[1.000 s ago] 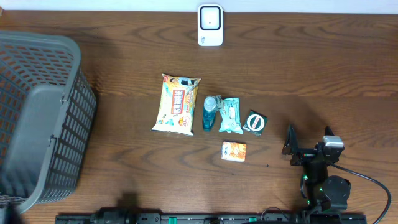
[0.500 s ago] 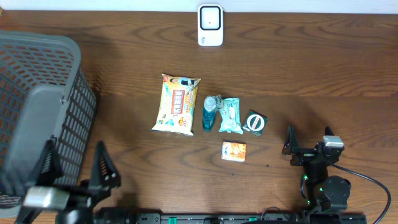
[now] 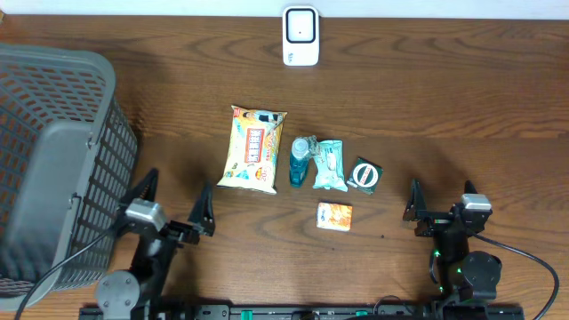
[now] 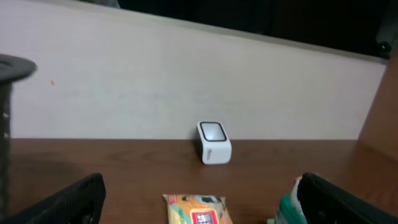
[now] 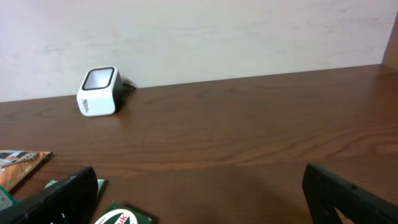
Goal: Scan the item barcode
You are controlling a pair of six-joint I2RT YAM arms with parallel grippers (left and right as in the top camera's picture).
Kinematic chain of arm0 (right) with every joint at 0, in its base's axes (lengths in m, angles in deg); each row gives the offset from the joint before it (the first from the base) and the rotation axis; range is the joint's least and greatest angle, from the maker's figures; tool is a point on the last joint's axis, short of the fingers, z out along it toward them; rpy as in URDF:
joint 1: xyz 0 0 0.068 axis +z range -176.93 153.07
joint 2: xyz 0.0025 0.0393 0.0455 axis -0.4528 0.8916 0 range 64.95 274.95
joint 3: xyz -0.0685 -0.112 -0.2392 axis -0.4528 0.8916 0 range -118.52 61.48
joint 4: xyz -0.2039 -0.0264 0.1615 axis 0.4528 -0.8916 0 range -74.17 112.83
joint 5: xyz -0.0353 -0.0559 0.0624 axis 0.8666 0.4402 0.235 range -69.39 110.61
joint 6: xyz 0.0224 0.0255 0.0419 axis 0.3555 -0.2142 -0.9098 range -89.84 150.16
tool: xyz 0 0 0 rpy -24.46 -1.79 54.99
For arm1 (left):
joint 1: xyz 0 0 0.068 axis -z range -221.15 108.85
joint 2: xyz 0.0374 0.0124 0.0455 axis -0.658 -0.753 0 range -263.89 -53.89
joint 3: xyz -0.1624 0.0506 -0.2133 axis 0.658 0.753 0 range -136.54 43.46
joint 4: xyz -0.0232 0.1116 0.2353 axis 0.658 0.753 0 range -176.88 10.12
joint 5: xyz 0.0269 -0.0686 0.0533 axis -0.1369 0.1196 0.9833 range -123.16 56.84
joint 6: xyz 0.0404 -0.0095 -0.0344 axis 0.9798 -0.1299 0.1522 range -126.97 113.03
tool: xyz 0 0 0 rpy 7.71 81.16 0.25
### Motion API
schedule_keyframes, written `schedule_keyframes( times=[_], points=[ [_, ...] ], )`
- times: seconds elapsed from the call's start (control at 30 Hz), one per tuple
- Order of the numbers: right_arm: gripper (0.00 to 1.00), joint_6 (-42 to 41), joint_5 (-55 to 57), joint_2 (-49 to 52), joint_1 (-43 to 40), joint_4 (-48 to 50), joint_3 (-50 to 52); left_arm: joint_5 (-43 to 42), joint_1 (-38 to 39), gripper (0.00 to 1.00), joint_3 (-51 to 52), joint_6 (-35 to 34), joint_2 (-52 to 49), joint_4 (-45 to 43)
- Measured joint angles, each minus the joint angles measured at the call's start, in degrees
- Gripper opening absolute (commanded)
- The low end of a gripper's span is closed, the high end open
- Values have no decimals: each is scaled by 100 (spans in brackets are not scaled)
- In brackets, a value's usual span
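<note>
- Two claws, left gripper (image 3: 178,194) and right gripper (image 3: 442,203), are gaping wide, gripping nothing.
- Five items are lying mid-table: snack packet (image 3: 254,149), bottle (image 3: 300,162), wipes pack (image 3: 329,165), green packet (image 3: 365,174), orange box (image 3: 334,215).
- One scanner (image 3: 300,36) is standing at the far edge.
- One basket (image 3: 111,178) is sitting at the left.

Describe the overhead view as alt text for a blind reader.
On a wooden table lie five small items: yellow snack bag, blue bottle, teal pouch, green packet, orange box. A white scanner stands at the far edge, a grey basket at left; the left pincer and right pincer sit open, empty.
</note>
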Motion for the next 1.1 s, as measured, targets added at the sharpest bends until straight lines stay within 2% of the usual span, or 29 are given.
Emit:
schedule_keyframes(
  times=[0.13, 0.23, 0.4, 0.63, 0.87, 1.1],
  points=[
    [99, -2, 0, 0, 0, 0, 2, -101, 0, 98, 363, 26, 0, -474],
    [99, -55, -4, 0, 0, 2, 2, -98, 0, 98, 645, 22, 0, -509],
    [99, -634, -7, 0, 0, 2, 2, 42, 0, 98, 1121, -94, 0, -457],
    [99, -1521, -197, 0, 0, 22, 0, 691, 0, 98, 1143, -529, 0, -66],
    [99, -2343, -1084, 0, 0, 109, 2, 898, 0, 98, 1091, -654, -7, 199],
    [98, -2577, -2243, 0, 0, 177, 2, 938, 0, 98, 1082, -671, -7, 223]
  ],
)
